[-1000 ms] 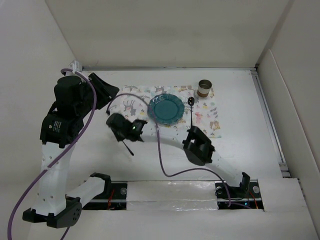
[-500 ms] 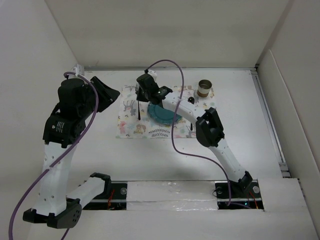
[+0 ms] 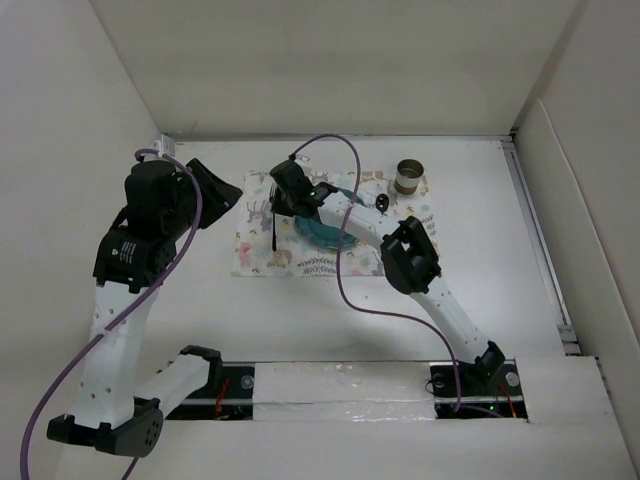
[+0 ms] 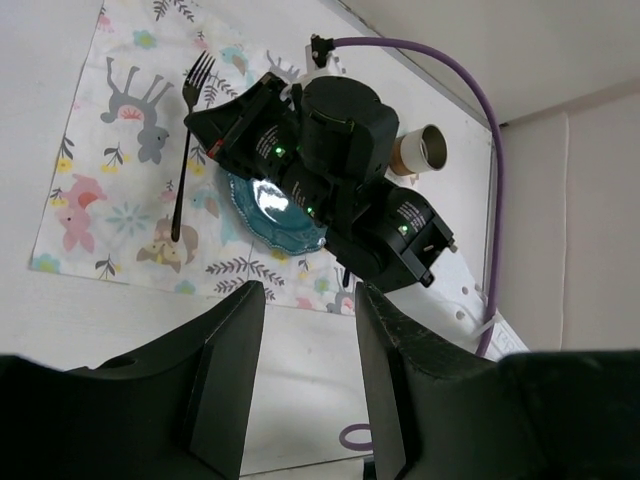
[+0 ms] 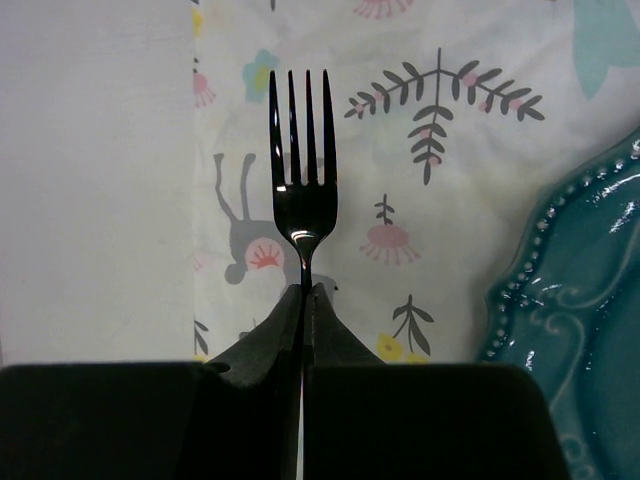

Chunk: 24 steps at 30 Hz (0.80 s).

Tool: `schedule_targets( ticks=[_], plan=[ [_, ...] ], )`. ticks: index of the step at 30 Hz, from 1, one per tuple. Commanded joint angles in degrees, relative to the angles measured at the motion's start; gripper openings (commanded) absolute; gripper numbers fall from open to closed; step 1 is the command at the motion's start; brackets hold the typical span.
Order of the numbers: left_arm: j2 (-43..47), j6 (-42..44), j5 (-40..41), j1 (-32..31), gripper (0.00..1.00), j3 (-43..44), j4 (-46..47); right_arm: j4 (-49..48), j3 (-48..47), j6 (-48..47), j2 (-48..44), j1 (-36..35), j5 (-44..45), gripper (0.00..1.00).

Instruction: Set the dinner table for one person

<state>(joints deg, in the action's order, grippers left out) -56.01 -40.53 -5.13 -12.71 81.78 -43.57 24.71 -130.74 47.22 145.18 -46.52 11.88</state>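
We log that within the last second the right tool (image 5: 303, 300) has carried the fork (image 5: 303, 190) from bare worktop (image 3: 330, 320) to the printed placemat (image 4: 110, 190), left of the plate (image 4: 275, 205). We judge placing is close. It is clenched on the fork's thin, glossy dark neck. The left tool (image 4: 307, 300) is released and empty. The plate is teal, glazed and bead-rimmed. The matte white worktop fills mid-frame.

Bright, even light on the dinner table (image 3: 300, 320), soft shadows, glare spots on teal plate (image 5: 590, 300) and fork (image 5: 302, 200).
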Motion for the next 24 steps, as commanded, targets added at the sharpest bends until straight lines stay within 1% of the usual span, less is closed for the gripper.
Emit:
schedule_targets(
  ticks=[1,6,15,16,17,19,20,23,24],
  plan=[
    [1.2,0.1,0.3,0.0,0.38,-0.7,2.8,-2.8,1.8,0.9,-0.7,-0.1,1.8,0.0],
    [1.0,0.3,0.6,0.0,0.38,-1.4,2.8,-3.8,4.8,1.6,-0.5,-0.1,2.1,0.0],
    [0.9,0.5,0.9,0.0,0.38,-1.4,2.9,-4.1,4.4,1.5,0.4,-0.1,2.6,0.01],
    [1.2,0.5,0.9,0.0,0.38,-1.7,2.9,-4.1,4.4,1.3,0.5,-0.1,2.6,0.04],
    [1.2,0.5,1.1,0.0,0.38,-1.9,3.0,-4.1,4.4,1.3,0.5,-0.1,2.4,0.12],
    [1.3,0.3,1.3,0.0,0.38,-2.4,3.0,-4.1,4.5,1.1,0.5,-0.1,1.8,0.24],
    [1.4,0.4,1.6,0.0,0.38,-2.5,3.1,-4.0,4.6,1.1,0.3,-0.1,1.6,0.32],
    [1.5,1.1,2.1,0.0,0.4,-2.3,3.1,-4.2,5.1,0.5,-1.6,-0.1,1.2,0.43],
    [1.3,1.4,2.1,0.0,0.43,-2.3,3.1,-4.3,5.1,0.2,-3.1,-0.1,1.0,0.44]
  ],
)
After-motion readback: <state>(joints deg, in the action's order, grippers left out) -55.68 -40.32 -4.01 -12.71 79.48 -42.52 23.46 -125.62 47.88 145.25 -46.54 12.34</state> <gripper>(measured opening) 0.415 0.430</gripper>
